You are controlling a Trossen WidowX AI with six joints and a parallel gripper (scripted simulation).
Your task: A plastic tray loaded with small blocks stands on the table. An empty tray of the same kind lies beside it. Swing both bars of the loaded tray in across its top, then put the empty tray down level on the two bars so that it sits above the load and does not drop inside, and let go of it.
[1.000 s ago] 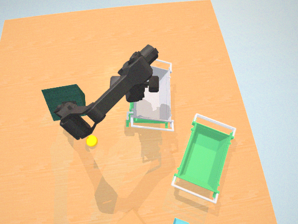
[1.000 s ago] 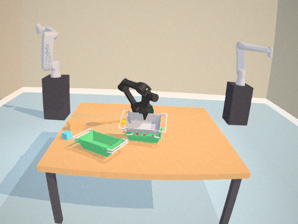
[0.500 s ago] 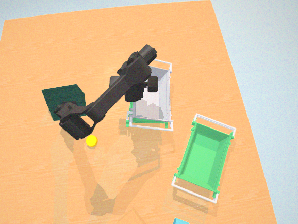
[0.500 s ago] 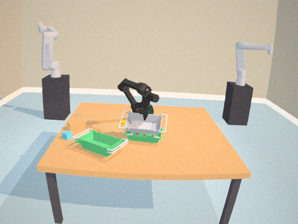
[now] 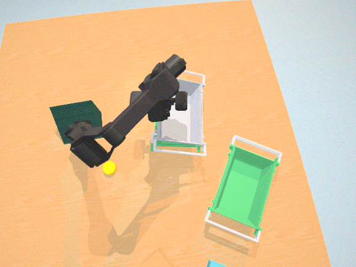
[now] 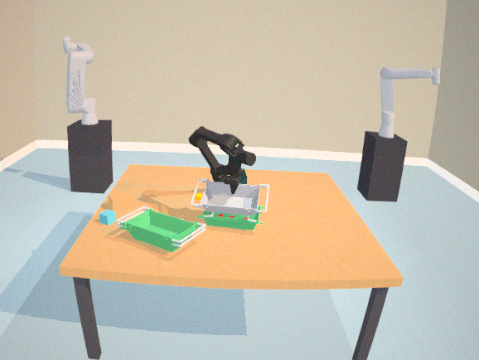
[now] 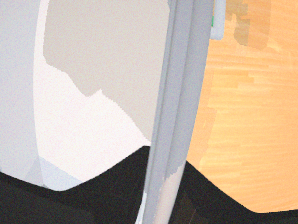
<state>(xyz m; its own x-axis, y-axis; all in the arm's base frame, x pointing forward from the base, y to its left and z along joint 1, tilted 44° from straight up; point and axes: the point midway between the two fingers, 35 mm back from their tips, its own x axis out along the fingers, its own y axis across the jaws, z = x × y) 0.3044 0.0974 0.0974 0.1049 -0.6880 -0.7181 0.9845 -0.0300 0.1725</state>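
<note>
My gripper [image 6: 234, 191] [image 7: 157, 155] is shut on a long side wall of the empty grey tray [image 5: 198, 123] [image 6: 249, 192] [image 7: 185, 65]. The grey tray hangs directly over the loaded green tray [image 5: 175, 144] [image 6: 232, 224], low above it and close to level. Its own white bars stand out past its ends. Red blocks [image 6: 232, 216] show in the loaded tray below. Parts of that tray's white bars show under the grey tray, swung inward over the load. Whether the grey tray touches these bars cannot be told.
A second green tray [image 5: 252, 157] [image 6: 151, 239], with its bars out, stands apart from the stack. A yellow piece [image 5: 109, 168] [image 6: 198, 197] lies near the arm's base. A cyan cube [image 5: 216, 263] [image 6: 108, 217] is near the table's side edge. Two white arms stand on pedestals behind.
</note>
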